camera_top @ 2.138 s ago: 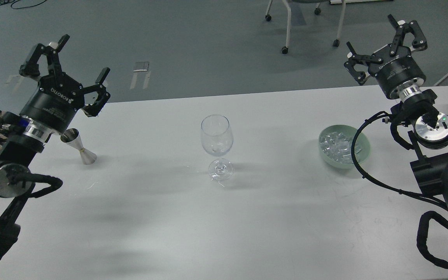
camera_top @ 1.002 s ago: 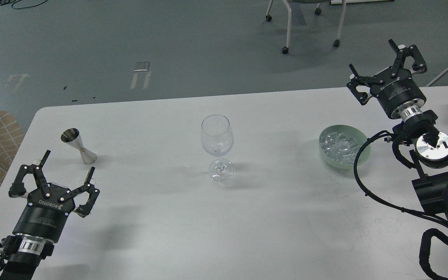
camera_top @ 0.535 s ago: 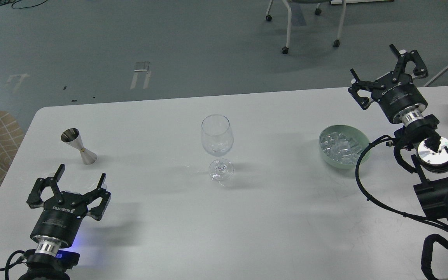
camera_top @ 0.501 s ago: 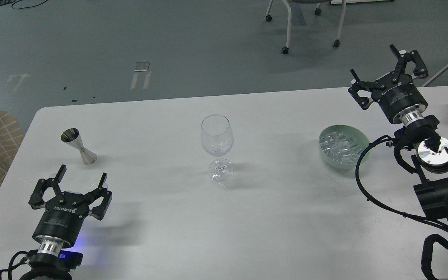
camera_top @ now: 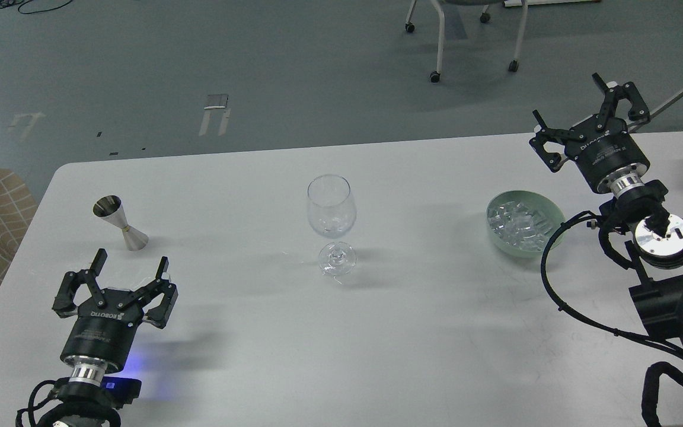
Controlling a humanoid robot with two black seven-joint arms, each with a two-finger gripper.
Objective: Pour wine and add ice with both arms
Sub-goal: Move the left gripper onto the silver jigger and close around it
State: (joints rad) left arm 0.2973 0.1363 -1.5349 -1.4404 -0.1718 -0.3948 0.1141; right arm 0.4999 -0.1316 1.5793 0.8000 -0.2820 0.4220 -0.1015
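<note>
White desk (camera_top: 436,356): clear stemmed wine glass (camera_top: 331,222) at centre, seemingly unfilled; steel jigger (camera_top: 120,224) near left edge; green bowl (camera_top: 554,216) of clear ice cubes (camera_top: 516,222) near right edge. Left tool (camera_top: 117,283), released, had dropped low beside jigger; right tool (camera_top: 590,121), released, stayed behind bowl. Pouring unstarted.

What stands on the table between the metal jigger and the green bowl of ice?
In the head view, only the wine glass stands between the jigger and the bowl of ice.
</note>
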